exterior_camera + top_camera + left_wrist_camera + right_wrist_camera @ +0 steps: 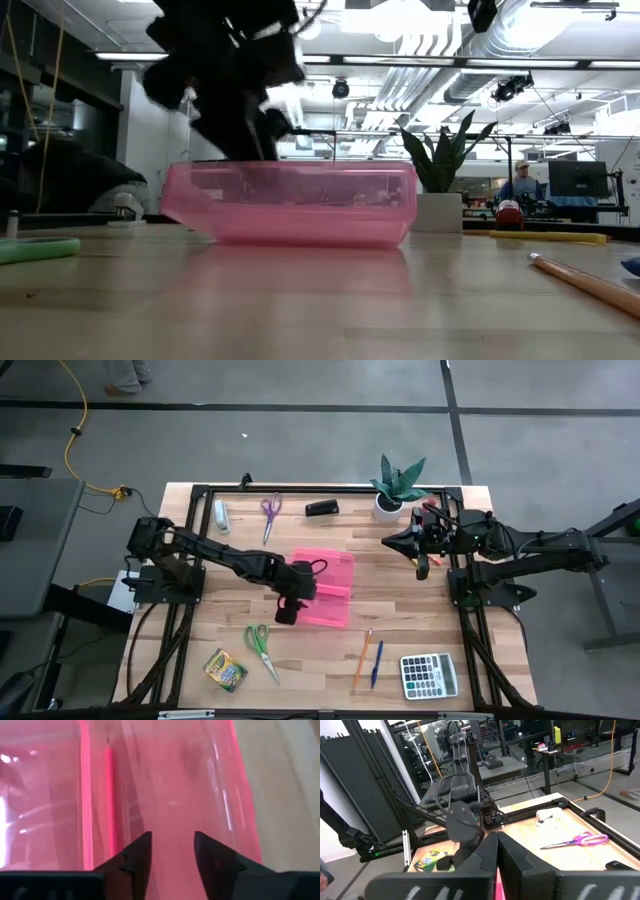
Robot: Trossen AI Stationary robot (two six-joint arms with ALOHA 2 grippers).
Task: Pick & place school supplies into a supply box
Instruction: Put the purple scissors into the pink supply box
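Supply box [325,588] lies right under the left gripper [172,851], whose fingers are spread and holding nothing, with a slim stick lying in the pink tray just beyond them. The remaining supplies look light, stiff and thin, so I judge each is best pinched across its middle: green scissors [262,648] nearest, orange pencil [361,659] and blue pen [376,663] farther, pink scissors [270,513] at the far edge. The right gripper [423,555] waits pressed shut beside the plant [397,486].
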